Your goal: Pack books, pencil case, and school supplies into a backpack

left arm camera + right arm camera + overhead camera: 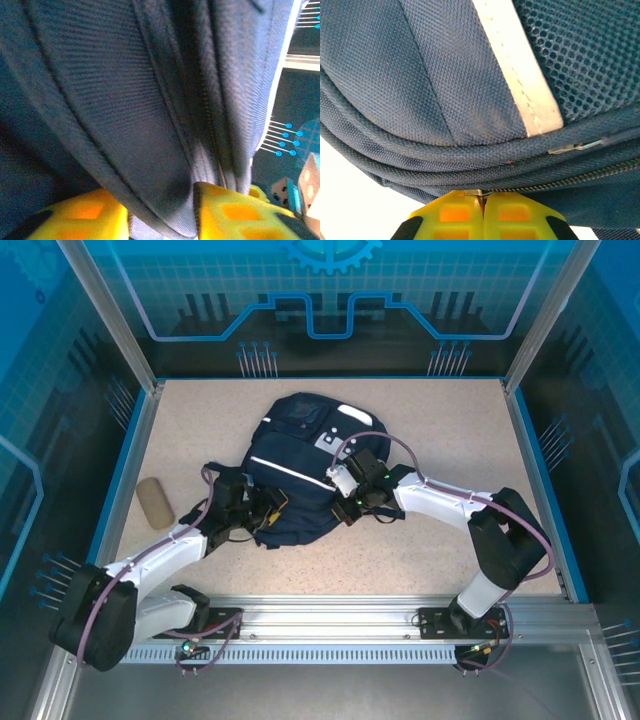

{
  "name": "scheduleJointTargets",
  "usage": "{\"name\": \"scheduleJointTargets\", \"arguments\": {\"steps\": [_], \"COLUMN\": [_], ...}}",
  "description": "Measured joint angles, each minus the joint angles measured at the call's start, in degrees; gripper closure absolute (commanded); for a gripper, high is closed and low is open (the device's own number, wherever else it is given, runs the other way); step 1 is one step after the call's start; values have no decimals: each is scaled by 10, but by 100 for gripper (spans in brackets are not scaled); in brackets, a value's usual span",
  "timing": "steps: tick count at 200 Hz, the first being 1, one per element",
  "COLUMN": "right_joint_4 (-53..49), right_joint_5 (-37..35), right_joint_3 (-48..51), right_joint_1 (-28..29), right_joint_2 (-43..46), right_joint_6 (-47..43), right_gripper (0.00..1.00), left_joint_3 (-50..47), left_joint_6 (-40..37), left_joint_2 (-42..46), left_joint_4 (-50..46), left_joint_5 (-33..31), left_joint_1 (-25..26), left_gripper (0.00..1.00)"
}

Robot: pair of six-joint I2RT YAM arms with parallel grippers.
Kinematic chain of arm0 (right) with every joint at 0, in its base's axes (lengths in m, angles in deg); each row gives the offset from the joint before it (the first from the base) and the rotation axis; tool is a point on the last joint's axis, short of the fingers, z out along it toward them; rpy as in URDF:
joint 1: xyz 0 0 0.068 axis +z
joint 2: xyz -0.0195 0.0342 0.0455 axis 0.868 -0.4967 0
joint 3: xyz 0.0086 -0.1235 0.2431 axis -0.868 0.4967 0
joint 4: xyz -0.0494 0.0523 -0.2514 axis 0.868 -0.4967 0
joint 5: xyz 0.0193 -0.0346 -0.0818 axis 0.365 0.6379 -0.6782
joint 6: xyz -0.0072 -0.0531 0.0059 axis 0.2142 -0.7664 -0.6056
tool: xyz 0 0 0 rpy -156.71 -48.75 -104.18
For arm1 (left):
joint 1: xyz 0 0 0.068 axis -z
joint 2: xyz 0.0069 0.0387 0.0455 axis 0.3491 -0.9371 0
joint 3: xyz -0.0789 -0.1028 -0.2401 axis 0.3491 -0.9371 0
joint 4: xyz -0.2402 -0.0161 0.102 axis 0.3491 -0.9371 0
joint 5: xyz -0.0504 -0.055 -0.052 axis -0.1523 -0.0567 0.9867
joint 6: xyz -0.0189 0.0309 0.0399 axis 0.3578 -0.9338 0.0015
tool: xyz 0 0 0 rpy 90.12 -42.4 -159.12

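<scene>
The backpack (pixel 300 465) lies against both pincers; the left pincer (pixel 160 210) clamps a fold of its fabric, and the right pincer (pixel 482 197) pinches what looks like a zip tab (pixel 479 192). We should keep the fold taut and pull along the zip; the pencil case (pixel 155 500) sits well left of the left pincer, and the bag's inside is hidden

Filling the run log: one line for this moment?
left claw pinching navy-blue fabric backpack fold | right claw shut on metal zipper pull | tan soft pencil case unpacked
</scene>
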Motion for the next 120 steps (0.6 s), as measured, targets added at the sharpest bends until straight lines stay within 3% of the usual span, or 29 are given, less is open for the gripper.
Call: {"name": "scheduleJointTargets", "arguments": {"steps": [34,74,120], "right_joint_4": [0,21,40], "right_joint_5": [-33,-100,-105], "right_joint_3": [0,24,20], "right_joint_1": [4,-2,-60], "right_joint_2": [1,31,33], "right_joint_6": [3,0,9], "right_gripper": [100,98,94], "left_joint_3": [0,9,13], "left_joint_6": [-5,-54,-85], "left_joint_2": [-7,-6,-6], "left_joint_4": [0,-23,-29], "left_joint_5": [-22,-47,-41], "left_joint_1": [2,7,4], "left_gripper": [100,100,100]}}
